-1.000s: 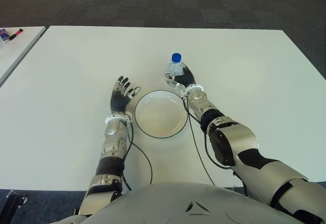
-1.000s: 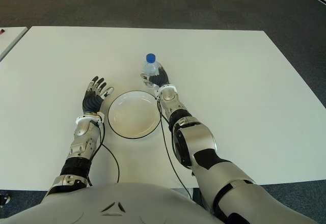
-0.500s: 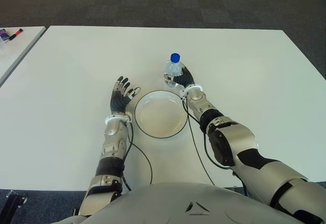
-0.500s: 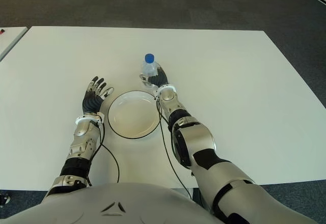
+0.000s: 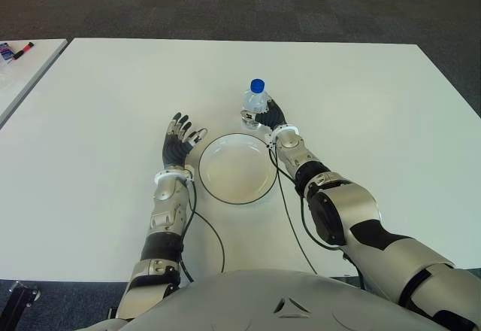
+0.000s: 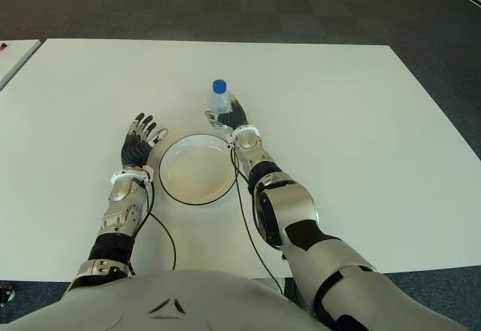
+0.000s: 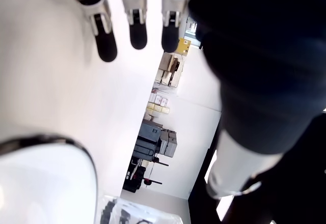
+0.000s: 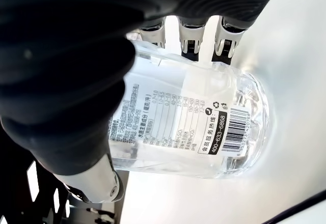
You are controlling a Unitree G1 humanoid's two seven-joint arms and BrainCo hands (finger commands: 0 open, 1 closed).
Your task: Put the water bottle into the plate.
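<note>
The water bottle [image 5: 256, 104] (blue-capped, upright) is between the right hand's open fingers just beyond the plate [image 5: 235, 168]; the left hand [image 5: 177, 144] is held open beside it.

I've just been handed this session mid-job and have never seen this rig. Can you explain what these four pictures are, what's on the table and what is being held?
You are looking at a humanoid robot with two arms, each ending in a hand with several fingers. The two wide pictures come from a stereo camera on its head, looking down at a white table. The two close pictures come from cameras on the wrists, each looking at its own hand.

On the table lies a white plate with a dark rim, nothing in it. Just beyond its far right edge is a clear water bottle with a blue cap. The right hand is open around it, not yet gripping it; the right wrist view shows the fingers still spread beside its labelled body. The bottle is not yet in the plate.

The left hand shows left of the plate, fingers spread, holding nothing.
</note>
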